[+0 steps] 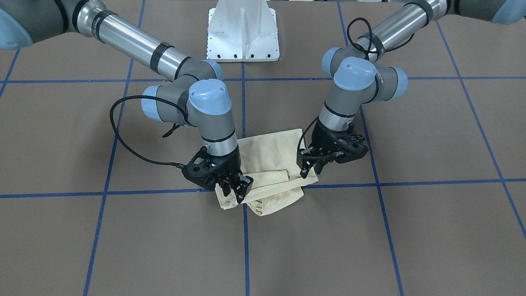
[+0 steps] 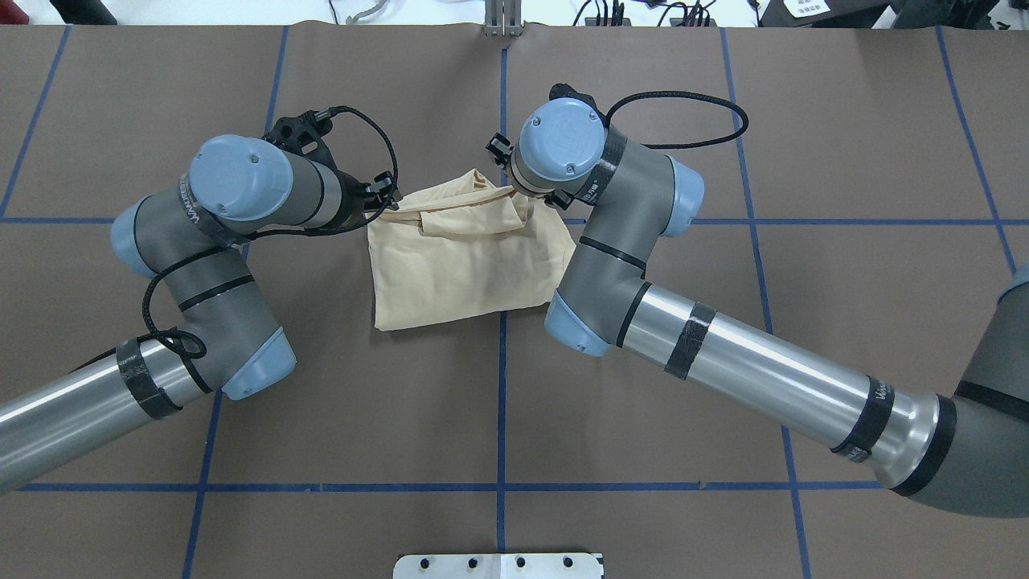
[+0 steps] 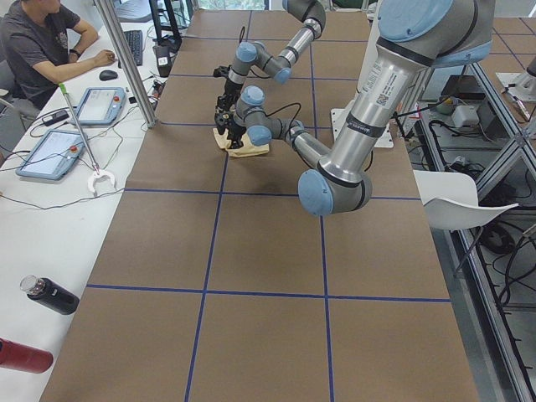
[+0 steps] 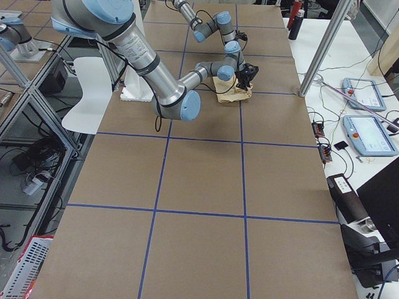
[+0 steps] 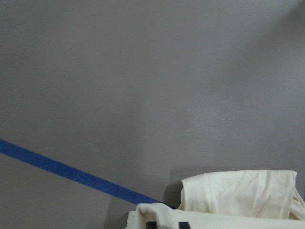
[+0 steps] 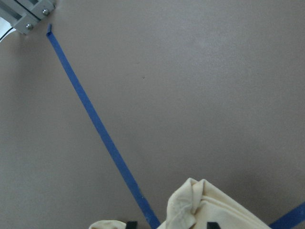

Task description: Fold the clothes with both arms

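The clothes (image 1: 271,154) are a pale cream-yellow shirt bunched into a small folded bundle in the middle of the table (image 2: 458,265). Its far edge, seen from the robot, is rolled up and lifted. My left gripper (image 1: 311,167) stands at that edge's left corner (image 2: 390,199), opening above the fabric. The left wrist view shows cloth (image 5: 238,195) beneath the fingertips. My right gripper (image 1: 235,190) is opening above the other corner. In the overhead view the right wrist hides that gripper. No print or label shows.
The brown table cover (image 1: 431,135) carries a grid of blue tape lines (image 1: 411,182). The white pedestal base (image 1: 243,31) stands behind the shirt. Beside the table are a person at a desk (image 3: 42,42), bottles (image 3: 50,295) and a white chair (image 3: 461,193).
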`<control>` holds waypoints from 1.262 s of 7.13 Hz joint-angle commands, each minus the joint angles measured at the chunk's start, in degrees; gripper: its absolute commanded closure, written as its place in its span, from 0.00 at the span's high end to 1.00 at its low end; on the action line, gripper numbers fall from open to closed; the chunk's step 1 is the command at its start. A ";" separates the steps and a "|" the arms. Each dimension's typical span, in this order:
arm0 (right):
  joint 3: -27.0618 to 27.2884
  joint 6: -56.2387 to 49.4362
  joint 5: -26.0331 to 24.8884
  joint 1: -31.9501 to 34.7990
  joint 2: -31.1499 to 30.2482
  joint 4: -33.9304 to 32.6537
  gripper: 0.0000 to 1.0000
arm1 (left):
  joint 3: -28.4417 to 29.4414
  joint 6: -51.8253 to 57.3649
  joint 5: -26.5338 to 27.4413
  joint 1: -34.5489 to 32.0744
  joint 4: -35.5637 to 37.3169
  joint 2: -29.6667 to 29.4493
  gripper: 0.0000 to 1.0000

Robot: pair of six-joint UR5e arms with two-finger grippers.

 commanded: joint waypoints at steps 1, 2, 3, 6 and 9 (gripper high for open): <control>0.08 -0.17 0.11 0.72 -0.01 0.09 1.00 | -0.56 0.18 -0.32 -1.72 0.13 0.24 1.00; 0.25 -2.26 0.20 0.99 -0.01 0.09 1.00 | -1.34 1.40 -1.11 -2.86 0.48 0.41 1.00; 0.77 -6.89 0.20 0.99 0.08 -0.08 1.00 | -3.09 2.55 -2.51 -4.44 0.57 1.72 1.00; 2.27 -27.85 0.91 0.12 -0.53 -2.09 1.00 | -11.35 6.77 -2.79 -5.34 1.96 9.10 1.00; 2.19 -41.48 0.47 -4.08 2.71 -5.18 1.00 | -12.68 6.86 -2.79 -5.51 2.33 11.04 1.00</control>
